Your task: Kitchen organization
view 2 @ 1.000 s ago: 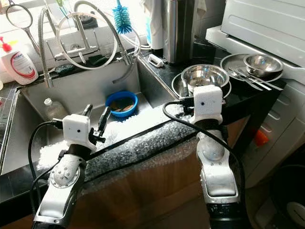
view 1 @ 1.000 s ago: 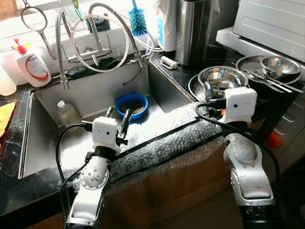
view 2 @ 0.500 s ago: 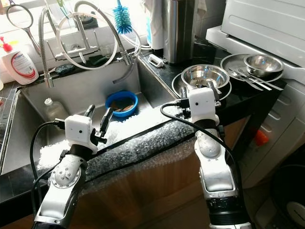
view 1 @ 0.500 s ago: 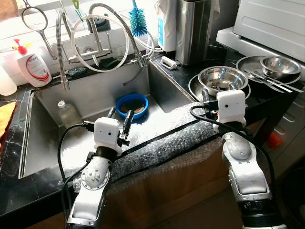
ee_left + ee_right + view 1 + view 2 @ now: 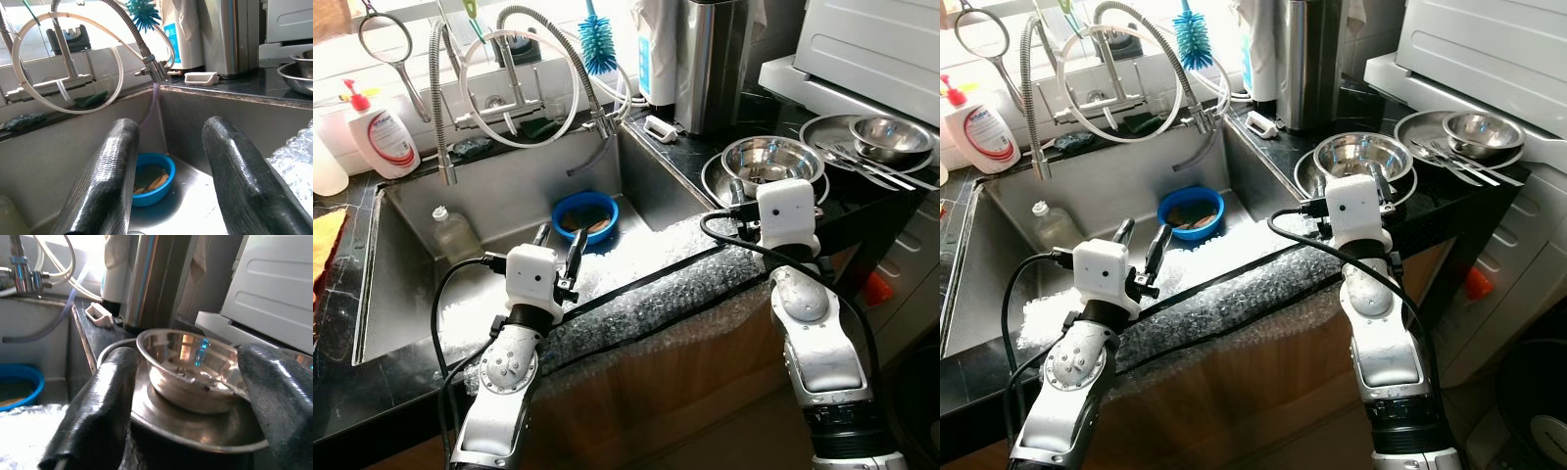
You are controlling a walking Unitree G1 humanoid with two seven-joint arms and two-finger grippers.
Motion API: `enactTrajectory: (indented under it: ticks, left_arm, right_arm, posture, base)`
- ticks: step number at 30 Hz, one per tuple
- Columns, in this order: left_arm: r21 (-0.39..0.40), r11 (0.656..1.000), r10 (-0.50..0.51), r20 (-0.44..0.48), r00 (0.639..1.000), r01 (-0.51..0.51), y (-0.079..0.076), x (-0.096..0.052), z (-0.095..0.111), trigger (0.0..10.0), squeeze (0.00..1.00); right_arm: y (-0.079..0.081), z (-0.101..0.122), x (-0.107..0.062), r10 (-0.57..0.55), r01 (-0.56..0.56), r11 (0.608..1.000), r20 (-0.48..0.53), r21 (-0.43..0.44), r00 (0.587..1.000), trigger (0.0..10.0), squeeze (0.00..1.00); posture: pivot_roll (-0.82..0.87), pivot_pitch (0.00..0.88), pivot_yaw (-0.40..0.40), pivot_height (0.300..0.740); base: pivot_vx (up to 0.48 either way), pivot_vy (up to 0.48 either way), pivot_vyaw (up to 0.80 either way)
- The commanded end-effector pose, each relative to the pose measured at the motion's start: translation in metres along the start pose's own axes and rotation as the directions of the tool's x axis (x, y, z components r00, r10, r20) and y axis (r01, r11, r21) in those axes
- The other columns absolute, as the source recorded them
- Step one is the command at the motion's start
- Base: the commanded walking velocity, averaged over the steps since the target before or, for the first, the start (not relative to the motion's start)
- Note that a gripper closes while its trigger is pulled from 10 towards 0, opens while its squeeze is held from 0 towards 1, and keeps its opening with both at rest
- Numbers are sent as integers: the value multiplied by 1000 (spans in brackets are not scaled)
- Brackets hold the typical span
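A steel bowl (image 5: 770, 160) sits in a wider steel plate (image 5: 1307, 176) on the black bench (image 5: 700, 159) just right of the sink (image 5: 480, 211), close to the bench's front edge. The right pincer (image 5: 188, 396) hangs right before that bowl with its fingers (image 5: 93, 406) spread wide, one either side of the bowl's rim, gripping nothing. At 2 o'clock from the bowl, close by, a second plate (image 5: 818, 132) carries a smaller bowl (image 5: 889, 135) and some cutlery (image 5: 862, 164), tucked under a white appliance (image 5: 871, 44). At 11 o'clock stands a tall steel canister (image 5: 710, 59), with a small white holder (image 5: 659, 128) beside it at the sink's corner.

In the sink, a blue bowl (image 5: 584, 212) rests at the far right of the basin, with bare steel around it and a plastic bottle (image 5: 453, 233) standing well to its left. The left pincer (image 5: 168, 161) hovers over the sink's front edge, fingers (image 5: 105, 176) parted and empty, pointed toward the blue bowl. Bubble wrap (image 5: 646, 294) drapes along the front lip. A coiled tap hose (image 5: 524, 78) arches over the back wall, a blue brush (image 5: 597, 44) beyond it, a soap bottle (image 5: 382, 137) at 10 o'clock.
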State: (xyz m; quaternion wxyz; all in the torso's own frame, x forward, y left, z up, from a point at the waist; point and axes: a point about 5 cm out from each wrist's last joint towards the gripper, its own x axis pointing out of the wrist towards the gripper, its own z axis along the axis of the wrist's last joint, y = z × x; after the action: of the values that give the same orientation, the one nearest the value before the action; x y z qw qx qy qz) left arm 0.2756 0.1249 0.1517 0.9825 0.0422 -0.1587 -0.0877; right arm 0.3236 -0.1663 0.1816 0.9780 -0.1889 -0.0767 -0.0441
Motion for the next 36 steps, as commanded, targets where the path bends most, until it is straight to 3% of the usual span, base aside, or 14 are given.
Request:
enactTrajectory:
  ticks: [1, 3, 4, 6, 9, 11, 13, 36]
  left_arm:
    - [0, 1000, 19, -12, 1000, -19, 3, -1, -1, 10000, 0]
    - [0, 1000, 19, -13, 1000, -19, 3, -1, -2, 10000, 0]
    - [0, 1000, 18, -13, 1000, -18, 3, -1, -2, 10000, 0]
    - [1, 1000, 18, -13, 1000, -18, 3, -1, -2, 10000, 0]
    - [1, 1000, 19, -13, 1000, -19, 3, -1, -2, 10000, 0]
    - [2, 1000, 19, -13, 1000, -19, 3, -1, -2, 10000, 0]
    - [2, 1000, 20, -13, 1000, -20, 3, -1, -2, 10000, 0]
    - [2, 1000, 17, -14, 1000, -17, 4, 0, -2, 10000, 0]
  right_arm:
    - [1, 5, 3, -1, 1, 1000, 7, -7, 1000, 588, 0]
    - [1, 4, 3, -3, 3, 1000, 1, -7, 1000, 353, 0]
    - [2, 4, 3, -3, 3, 1000, -2, -7, 1000, 1608, 0]
    - [2, 3, 3, -3, 3, 1000, -4, -8, 1000, 1961, 0]
    - [2, 4, 4, -5, 5, 1000, -3, -6, 1000, 1608, 0]
    - [2, 4, 5, -6, 6, 1000, -1, -5, 1000, 431, 0]
    - [2, 5, 5, -7, 7, 1000, 2, -5, 1000, 0, 0]
    - [4, 6, 7, -5, 5, 1000, -1, 1, 1000, 0, 0]
  posture:
    - [-194, 0, 102, 740]
    - [-192, 0, 102, 740]
    - [-193, 0, 104, 740]
    - [-193, 0, 103, 740]
    - [-191, 0, 103, 740]
    - [-191, 0, 102, 740]
    - [-190, 0, 102, 740]
    - [-188, 0, 105, 740]
  base:
    - [0, 0, 0]
    - [0, 0, 0]
    - [0, 0, 0]
    - [0, 0, 0]
    - [0, 0, 0]
    - [0, 0, 0]
    - [0, 0, 0]
    - [0, 0, 0]
